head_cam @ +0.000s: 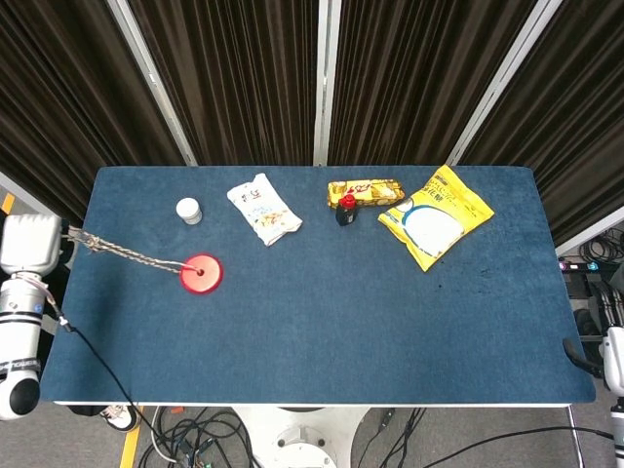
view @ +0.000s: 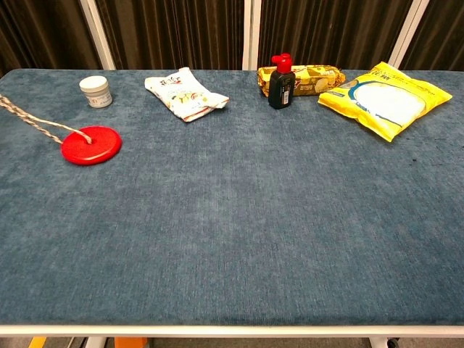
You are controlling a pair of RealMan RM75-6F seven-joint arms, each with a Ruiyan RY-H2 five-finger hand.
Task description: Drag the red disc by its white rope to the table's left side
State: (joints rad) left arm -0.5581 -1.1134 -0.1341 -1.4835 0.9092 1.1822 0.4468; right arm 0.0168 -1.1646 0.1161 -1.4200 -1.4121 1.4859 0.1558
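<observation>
Head view: left hand [head_cam: 29,244] just off the table's [head_cam: 322,322] left edge, fingers closed on the end of the white rope [head_cam: 122,253] — rope taut across the edge to the red disc [head_cam: 201,274]. Disc flat on the left side, near a small white jar [head_cam: 188,211]. Right hand just off the table's right edge.

Chest view: red disc [view: 90,144] at far left, rope [view: 32,123] running off the frame's left edge — no hand visible. Black bottle with red cap [view: 280,81] upright beside a yellow bag [view: 384,98].
</observation>
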